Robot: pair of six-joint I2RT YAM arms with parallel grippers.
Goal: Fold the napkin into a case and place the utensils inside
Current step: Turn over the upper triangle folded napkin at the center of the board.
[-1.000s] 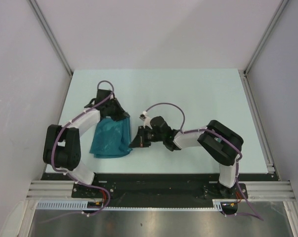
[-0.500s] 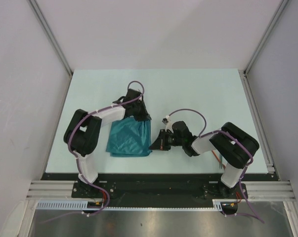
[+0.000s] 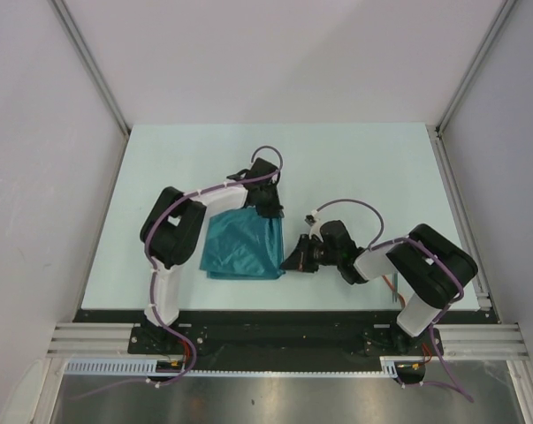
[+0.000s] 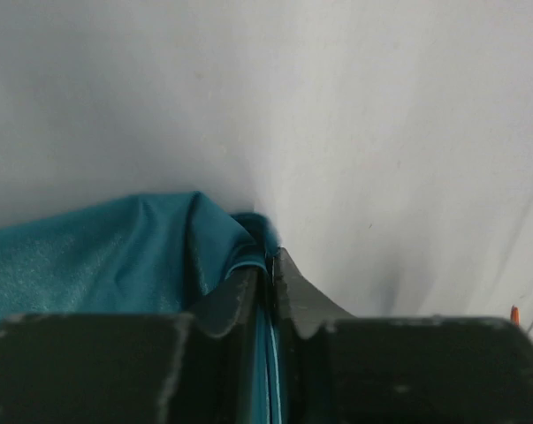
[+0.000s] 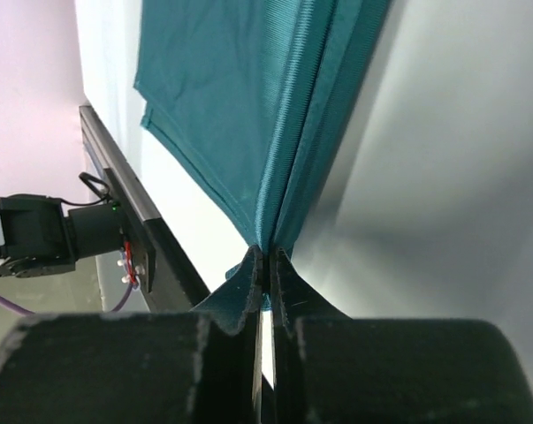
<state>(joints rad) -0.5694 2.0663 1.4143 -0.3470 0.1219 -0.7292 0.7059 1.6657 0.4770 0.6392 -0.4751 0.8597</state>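
Observation:
The teal napkin [image 3: 242,247] lies folded on the pale table, between the two arms. My left gripper [image 3: 268,210] is shut on the napkin's far right corner; the left wrist view shows the cloth [image 4: 116,256] pinched between its jaws. My right gripper [image 3: 294,261] is shut on the napkin's near right corner; the right wrist view shows the cloth [image 5: 248,115] stretching away from its closed jaws. An orange-red utensil [image 3: 392,284] is partly visible under my right arm, near the table's front right, and a sliver of it shows in the left wrist view [image 4: 515,314].
The table [image 3: 354,168] is fenced by grey walls with metal rails along both sides. A black rail [image 3: 275,322] runs along the near edge at the arm bases.
Both grippers have dragged the napkin to the right across the table, holding its right edge. The cloth now lies nearer the middle, and the right arm is folded back closer to its base.

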